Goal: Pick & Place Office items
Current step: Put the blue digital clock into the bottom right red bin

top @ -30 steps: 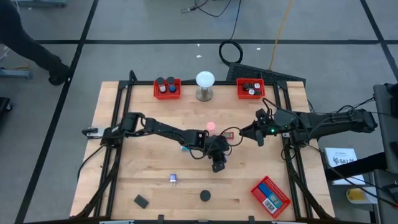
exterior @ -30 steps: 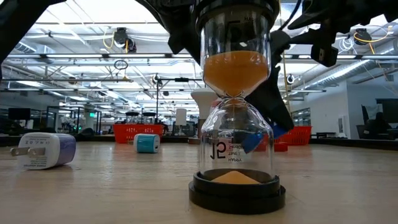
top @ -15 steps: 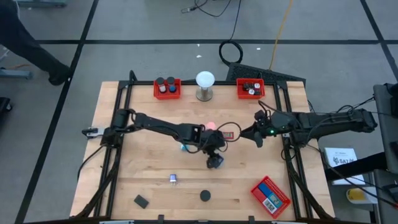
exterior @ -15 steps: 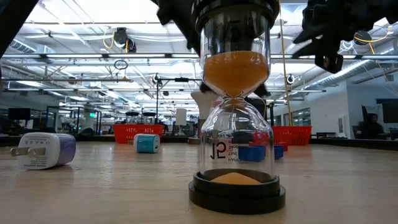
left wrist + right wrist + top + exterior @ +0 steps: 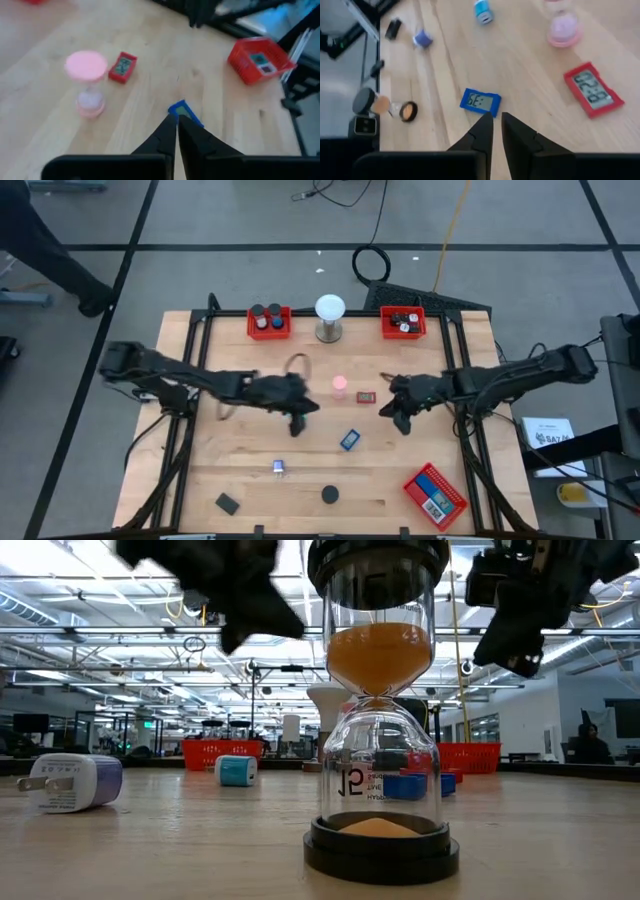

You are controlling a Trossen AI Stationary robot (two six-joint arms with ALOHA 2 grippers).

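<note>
Your left gripper (image 5: 297, 423) hangs left of frame centre with fingers pressed together and empty, pulled back from mid-table. The blue clock (image 5: 349, 440) it released lies below centre. Your right gripper (image 5: 399, 420) hovers right of centre, nearly closed and empty.

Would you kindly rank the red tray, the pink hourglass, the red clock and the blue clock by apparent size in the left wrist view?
1. red tray, though it lies farthest off
2. pink hourglass
3. red clock
4. blue clock, partly hidden by the left gripper, so unsure
</note>
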